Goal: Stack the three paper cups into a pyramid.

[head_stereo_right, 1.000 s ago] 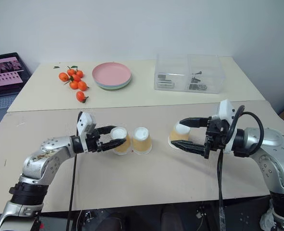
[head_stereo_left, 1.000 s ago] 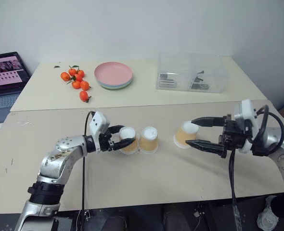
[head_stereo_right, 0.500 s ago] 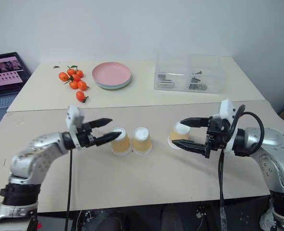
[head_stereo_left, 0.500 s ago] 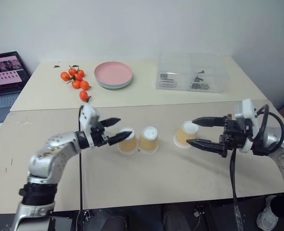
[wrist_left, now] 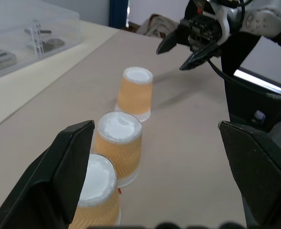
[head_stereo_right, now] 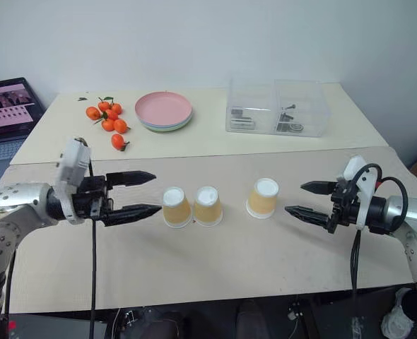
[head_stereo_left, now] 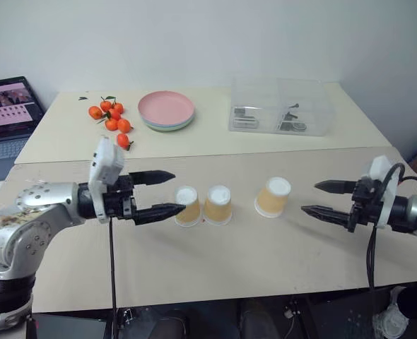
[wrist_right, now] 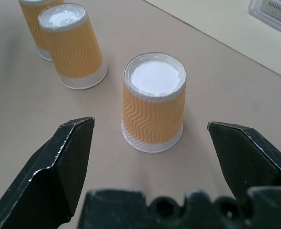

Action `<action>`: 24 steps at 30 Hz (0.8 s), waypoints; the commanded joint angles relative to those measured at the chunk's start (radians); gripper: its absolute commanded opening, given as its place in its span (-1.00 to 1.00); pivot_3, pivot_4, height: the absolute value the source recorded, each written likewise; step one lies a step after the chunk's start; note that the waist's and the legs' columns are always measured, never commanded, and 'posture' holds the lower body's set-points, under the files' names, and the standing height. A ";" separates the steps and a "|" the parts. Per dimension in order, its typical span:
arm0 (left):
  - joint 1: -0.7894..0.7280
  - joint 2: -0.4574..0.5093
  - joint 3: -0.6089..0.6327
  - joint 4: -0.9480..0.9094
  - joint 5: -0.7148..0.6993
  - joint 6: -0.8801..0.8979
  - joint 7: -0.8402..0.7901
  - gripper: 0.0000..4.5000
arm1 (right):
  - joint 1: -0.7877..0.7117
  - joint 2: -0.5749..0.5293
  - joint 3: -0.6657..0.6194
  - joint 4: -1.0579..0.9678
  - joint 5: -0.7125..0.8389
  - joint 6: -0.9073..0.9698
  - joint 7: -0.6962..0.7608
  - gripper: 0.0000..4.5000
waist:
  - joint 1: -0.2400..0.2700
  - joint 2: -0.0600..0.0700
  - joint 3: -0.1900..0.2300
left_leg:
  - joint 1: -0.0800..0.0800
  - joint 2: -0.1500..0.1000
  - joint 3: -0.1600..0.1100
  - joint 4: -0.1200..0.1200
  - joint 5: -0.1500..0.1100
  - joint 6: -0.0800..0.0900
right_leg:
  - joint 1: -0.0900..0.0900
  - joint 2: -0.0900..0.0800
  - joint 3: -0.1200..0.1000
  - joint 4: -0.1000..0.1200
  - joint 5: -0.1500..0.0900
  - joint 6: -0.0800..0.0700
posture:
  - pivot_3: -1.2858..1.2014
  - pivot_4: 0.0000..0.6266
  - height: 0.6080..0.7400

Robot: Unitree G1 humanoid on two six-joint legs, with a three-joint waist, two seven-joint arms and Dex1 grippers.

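Left end effector (head_stereo_left: 165, 192) open, fingers spread wide, pointing right toward the cup row, holding nothing, just clear of the nearest cup. Right end effector (head_stereo_left: 315, 198) also open and empty, pointing left at the lone cup, a gap between them.

All three paper cups sit upside down on the counter (head_stereo_left: 251, 261): long axis vertical, white base up, wide rim down on the surface. Left cup (head_stereo_left: 187, 205) and middle cup (head_stereo_left: 218, 205) stand side by side, touching or nearly so. Third cup (head_stereo_left: 273, 197) stands apart to their right. No cup is stacked on another.

Look: tapered, yellow-orange sides with a wavy zigzag texture, white base disc and white rim band.

Farther back: small orange fruits (head_stereo_left: 111, 120), stacked plates, pink on top (head_stereo_left: 167, 109), clear plastic box (head_stereo_left: 282, 106), laptop (head_stereo_left: 6, 113) at far left.
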 commanded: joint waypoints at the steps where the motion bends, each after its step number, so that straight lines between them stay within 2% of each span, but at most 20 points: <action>1: -0.014 -0.007 -0.042 -0.004 0.055 -0.064 -0.009 0.98 | -0.010 0.044 -0.007 -0.019 -0.027 -0.050 -0.055 1.00 | -0.001 0.000 0.000 | 0.000 0.000 0.000 0.000 0.000 0.000 | 0.000 0.000 0.000 0.000 0.000 0.000 | 0.03 -0.52 0.81; 8: -0.053 -0.030 -0.123 0.047 0.158 -0.170 -0.044 0.98 | -0.058 0.127 0.041 0.010 -0.075 -0.086 -0.106 1.00 | 0.001 0.000 0.000 | 0.000 0.000 0.000 0.000 0.000 0.000 | -0.002 0.000 0.001 0.000 0.001 -0.001 | 0.03 -0.52 0.81; 24: -0.069 -0.058 -0.118 0.046 0.151 -0.162 -0.017 0.98 | -0.135 0.167 0.082 0.025 -0.052 -0.050 -0.089 1.00 | -0.002 0.000 0.000 | 0.000 0.000 0.000 0.000 0.000 0.000 | -0.002 0.000 0.001 0.000 0.001 -0.001 | 0.03 -0.52 0.81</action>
